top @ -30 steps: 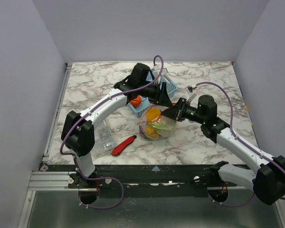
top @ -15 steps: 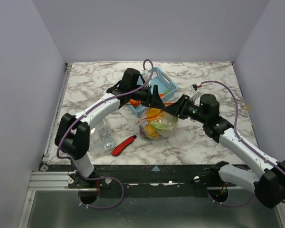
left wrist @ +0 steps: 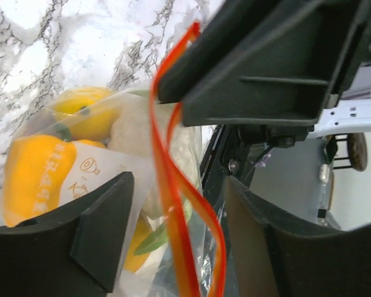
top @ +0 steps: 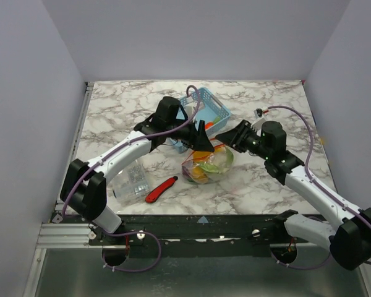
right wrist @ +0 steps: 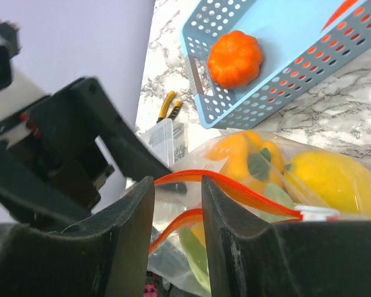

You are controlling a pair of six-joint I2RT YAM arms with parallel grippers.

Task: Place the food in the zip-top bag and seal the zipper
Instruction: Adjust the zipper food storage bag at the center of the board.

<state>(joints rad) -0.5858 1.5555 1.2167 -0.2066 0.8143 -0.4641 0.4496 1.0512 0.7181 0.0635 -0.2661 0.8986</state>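
Left gripper and right gripper, both spread, meet at the bag's gaping zipper. Food lies inside, and an orange piece sits in the far basket.

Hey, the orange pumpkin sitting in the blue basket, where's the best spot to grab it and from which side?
Probably across the middle of the pumpkin, coming straight down from above: it sits low in a corner of the basket, whose walls block a sideways reach.
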